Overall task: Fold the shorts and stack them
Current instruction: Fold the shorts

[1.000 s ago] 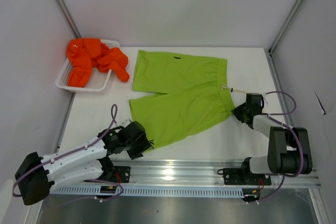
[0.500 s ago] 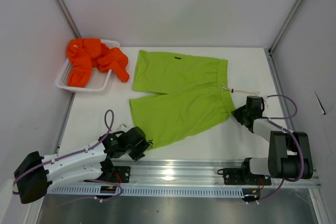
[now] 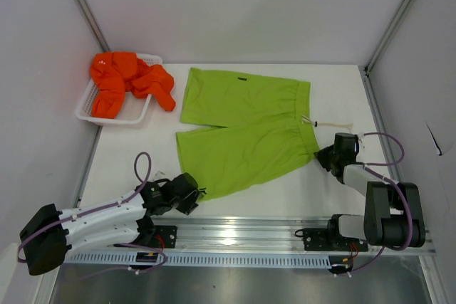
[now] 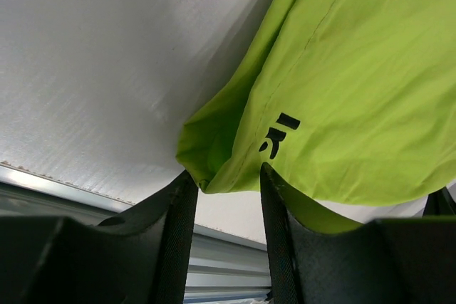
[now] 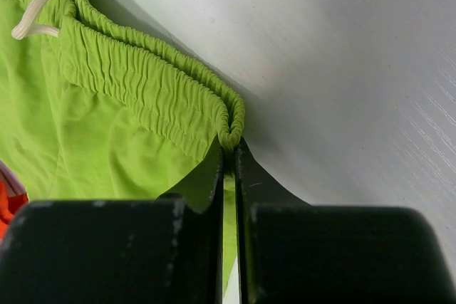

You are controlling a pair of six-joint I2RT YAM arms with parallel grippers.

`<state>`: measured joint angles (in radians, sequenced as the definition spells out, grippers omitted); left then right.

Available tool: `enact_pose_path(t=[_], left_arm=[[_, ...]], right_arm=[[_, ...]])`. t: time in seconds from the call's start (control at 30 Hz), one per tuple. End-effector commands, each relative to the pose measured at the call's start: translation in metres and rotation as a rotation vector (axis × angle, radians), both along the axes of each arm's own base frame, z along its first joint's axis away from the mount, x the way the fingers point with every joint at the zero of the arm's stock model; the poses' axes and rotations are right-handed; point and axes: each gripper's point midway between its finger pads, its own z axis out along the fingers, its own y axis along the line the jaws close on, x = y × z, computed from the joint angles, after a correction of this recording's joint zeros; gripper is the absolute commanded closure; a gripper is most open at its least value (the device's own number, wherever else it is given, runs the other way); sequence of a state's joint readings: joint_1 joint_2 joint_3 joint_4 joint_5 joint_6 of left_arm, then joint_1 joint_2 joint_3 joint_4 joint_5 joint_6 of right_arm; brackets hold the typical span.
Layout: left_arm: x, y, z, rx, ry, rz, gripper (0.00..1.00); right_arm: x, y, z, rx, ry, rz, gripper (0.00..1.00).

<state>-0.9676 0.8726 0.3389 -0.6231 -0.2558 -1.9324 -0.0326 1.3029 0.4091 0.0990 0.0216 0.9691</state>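
The lime green shorts [image 3: 242, 129] lie flat on the white table, waist to the right, white drawstring [image 3: 324, 124] trailing. My left gripper [image 3: 198, 191] is open at the near leg's hem corner; in the left wrist view the corner [image 4: 203, 169] sits between my spread fingertips [image 4: 226, 172]. My right gripper [image 3: 322, 156] is shut on the near end of the elastic waistband [image 5: 142, 83], pinched at my fingertips [image 5: 229, 146]. The orange shorts [image 3: 128, 83] lie crumpled in the basket, one part hanging over its right rim.
The white mesh basket [image 3: 89, 108] stands at the back left. A metal rail [image 3: 242, 231] runs along the table's near edge, close under my left gripper. Frame posts rise at the back corners.
My left arm has drawn back a little toward the near left, its gripper staying at the hem corner. My right gripper has hardly moved, still on the waistband.
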Motion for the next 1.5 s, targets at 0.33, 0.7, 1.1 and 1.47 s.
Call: enact_pose_path(t=[0.33,0.7,1.1,1.47], left_arm=[[-0.007,0.04,-0.017,0.169,0.031,0.089,0.7],[0.002,0.048,-0.002,0.228,-0.03,0.063,1.0],[0.01,0.03,0.064,0.241,-0.066,-0.064,1.0],[0.059,0.045,0.161,0.196,-0.376,0.001,1.0]], right_arm=[[-0.004,-0.012,0.015,-0.049,-0.02,-0.051,1.0],[-0.019,-0.014,0.02,-0.061,0.016,-0.078,1.0],[-0.06,-0.003,0.048,-0.043,0.116,-0.013,1.0],[-0.061,0.0,0.092,-0.022,0.1,-0.002,1.0]])
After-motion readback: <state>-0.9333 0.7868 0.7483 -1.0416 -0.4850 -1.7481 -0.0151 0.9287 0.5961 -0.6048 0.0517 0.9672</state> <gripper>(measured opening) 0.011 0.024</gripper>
